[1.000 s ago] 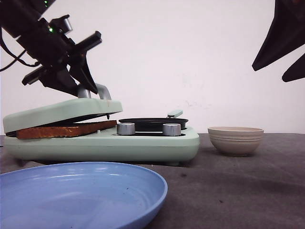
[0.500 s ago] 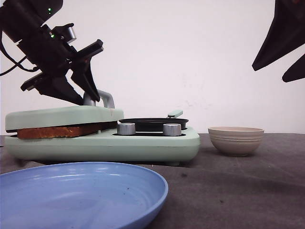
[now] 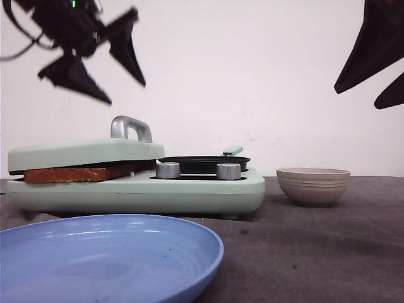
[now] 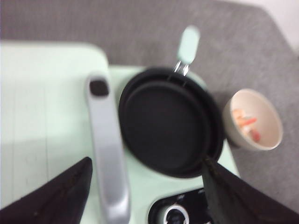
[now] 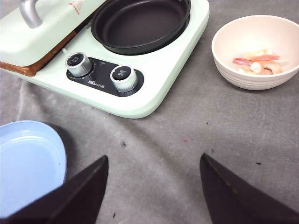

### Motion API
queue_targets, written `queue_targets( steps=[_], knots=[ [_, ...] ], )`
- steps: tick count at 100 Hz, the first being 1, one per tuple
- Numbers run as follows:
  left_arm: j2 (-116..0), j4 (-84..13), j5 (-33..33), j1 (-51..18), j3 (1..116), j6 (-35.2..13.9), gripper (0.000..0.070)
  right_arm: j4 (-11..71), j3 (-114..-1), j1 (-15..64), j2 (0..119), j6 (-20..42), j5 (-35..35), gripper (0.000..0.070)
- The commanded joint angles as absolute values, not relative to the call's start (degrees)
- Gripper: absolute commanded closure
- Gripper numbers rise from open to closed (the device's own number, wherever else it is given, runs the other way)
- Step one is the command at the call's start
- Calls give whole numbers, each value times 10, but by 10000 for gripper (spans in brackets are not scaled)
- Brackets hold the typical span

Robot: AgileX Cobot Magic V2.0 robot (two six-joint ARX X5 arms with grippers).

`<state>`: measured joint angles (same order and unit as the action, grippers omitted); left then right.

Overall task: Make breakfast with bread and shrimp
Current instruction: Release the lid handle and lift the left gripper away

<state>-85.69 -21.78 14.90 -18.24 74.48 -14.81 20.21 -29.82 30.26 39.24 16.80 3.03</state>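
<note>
The bread (image 3: 82, 172) lies pressed under the sandwich maker's closed lid (image 3: 85, 153), evidently to toast. The left gripper (image 3: 104, 60) hangs above the lid handle (image 3: 130, 127), fingers spread and empty; the right gripper (image 5: 152, 196) hovers over the surface, fingers apart, near the bowl of shrimp (image 5: 258, 63).

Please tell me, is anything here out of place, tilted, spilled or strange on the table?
One thing: the lid of the green breakfast maker does not close flat. It rests on the bread, whose brown crust sticks out at the edge. Nothing is spilled; the shrimp lie inside the bowl.
</note>
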Motion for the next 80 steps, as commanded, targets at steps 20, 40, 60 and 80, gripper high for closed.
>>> queue_targets(
  steps=[20, 40, 60, 80],
  knots=[
    [-804, -220, 145, -184, 768, -77, 305, 198, -299, 306, 396, 176, 27, 314],
    [-731, -232, 144, -184, 768, -52, 308, 197, -299, 305, 396, 176, 24, 314],
    [-652, -247, 144, -184, 748, -37, 311, 193, -300, 305, 396, 174, 15, 310],
    [-564, -199, 136, -184, 645, -37, 311, 194, -309, 299, 396, 177, 15, 295]
  ],
)
